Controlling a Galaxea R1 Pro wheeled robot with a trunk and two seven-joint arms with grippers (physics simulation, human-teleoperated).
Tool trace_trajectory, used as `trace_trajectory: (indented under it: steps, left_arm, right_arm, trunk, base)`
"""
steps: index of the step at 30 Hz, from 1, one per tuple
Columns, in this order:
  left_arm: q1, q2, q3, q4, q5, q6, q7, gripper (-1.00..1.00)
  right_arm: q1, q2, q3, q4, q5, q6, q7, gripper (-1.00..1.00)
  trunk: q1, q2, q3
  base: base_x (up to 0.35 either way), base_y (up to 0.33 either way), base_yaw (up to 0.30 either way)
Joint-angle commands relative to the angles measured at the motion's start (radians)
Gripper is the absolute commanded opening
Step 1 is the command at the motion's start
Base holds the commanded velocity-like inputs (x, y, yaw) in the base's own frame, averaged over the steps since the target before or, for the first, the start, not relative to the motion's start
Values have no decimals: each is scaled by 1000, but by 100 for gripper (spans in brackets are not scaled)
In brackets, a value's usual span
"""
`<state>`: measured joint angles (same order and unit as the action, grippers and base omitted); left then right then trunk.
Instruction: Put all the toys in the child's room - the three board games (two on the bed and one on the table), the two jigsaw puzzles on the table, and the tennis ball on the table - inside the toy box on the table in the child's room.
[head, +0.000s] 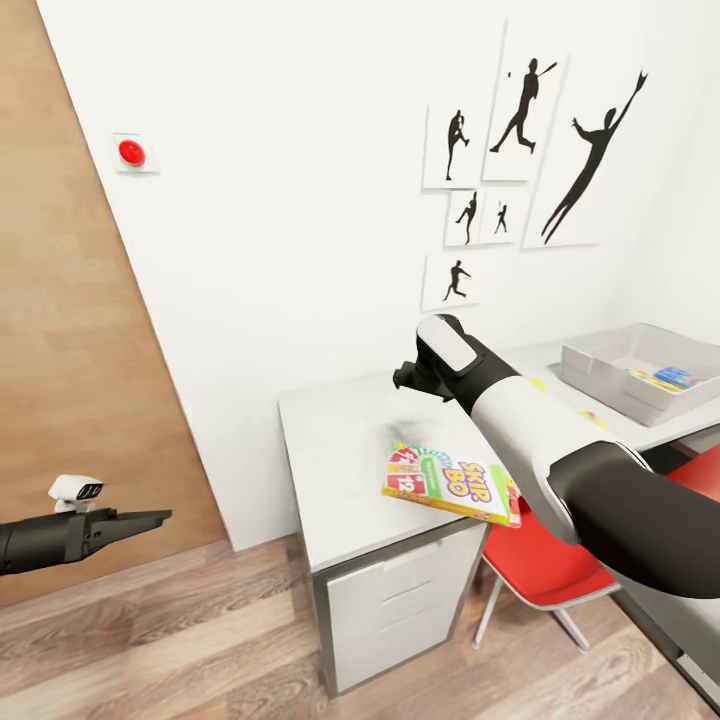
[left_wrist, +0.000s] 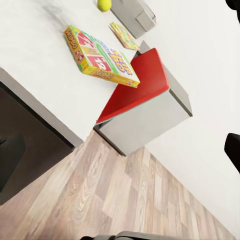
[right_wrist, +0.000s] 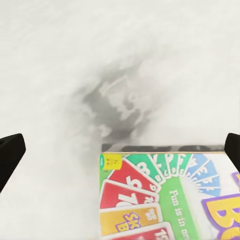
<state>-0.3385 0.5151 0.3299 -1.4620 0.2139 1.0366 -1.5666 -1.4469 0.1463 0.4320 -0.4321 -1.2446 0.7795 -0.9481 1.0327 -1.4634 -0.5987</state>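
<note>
A white wall (head: 280, 200) with black silhouette prints (head: 520, 150) and a red button (head: 131, 152) backs the room, a wood panel (head: 70, 300) to its left and plank floor (head: 200, 640) below. The long light-grey bench (head: 350, 450) with white drawers (head: 400, 600) runs along the wall, a red chair (head: 540, 560) tucked beside it. At its far end sits the grey toy box (head: 600, 375) (a small blue game (head: 676, 377) lies inside). The SKIP-BO game (head: 450, 482) lies flat at the bench's front edge, its corner overhanging. A puzzle square (left_wrist: 122, 35) and the tennis ball (left_wrist: 104, 4) lie between the game and the box. The right hand (head: 412, 378) hovers above the bench with fingers wide apart, empty. The left hand (head: 150, 519) hangs over the floor; I cannot tell its spread.
</note>
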Motion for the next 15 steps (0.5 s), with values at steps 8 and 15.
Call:
trace_trajectory:
  steps: [8,15]
  left_arm:
    - [0,0,-1,0,-1,11,-4,100]
    - [0,0,0,0,-1,11,-4,100]
  right_arm:
    - [-1,-1,7,-1,-7,4,0,100]
    - [-1,-1,7,-1,-7,4,1,100]
  trunk:
    - [0,-1,-1]
    - [0,-1,2]
  base:
    - [-5,70,-80]
    - [-157,126,-255]
